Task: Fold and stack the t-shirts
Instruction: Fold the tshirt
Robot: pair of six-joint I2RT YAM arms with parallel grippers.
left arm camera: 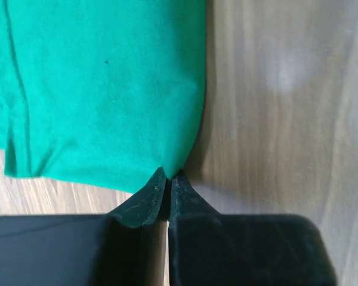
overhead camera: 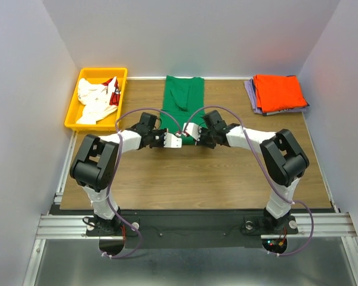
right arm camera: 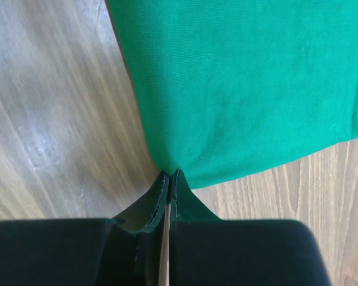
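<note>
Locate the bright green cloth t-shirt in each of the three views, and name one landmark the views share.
Top external: bright green cloth t-shirt, a long strip at centre back of the brown wooden tabletop.
Left wrist: upper left, corner pinched by the left hand.
Right wrist: upper right, corner pinched by the right hand.
Shared landmark: that tabletop, beside the shirt.

Nothing legible in the room

The red marks on the white shirts (overhead camera: 95, 100) in the yellow bin (overhead camera: 73, 108) are too small to read as letters or numbers. Seen close by both wrist cameras, the green shirt (overhead camera: 182, 98) is plain cloth.
</note>
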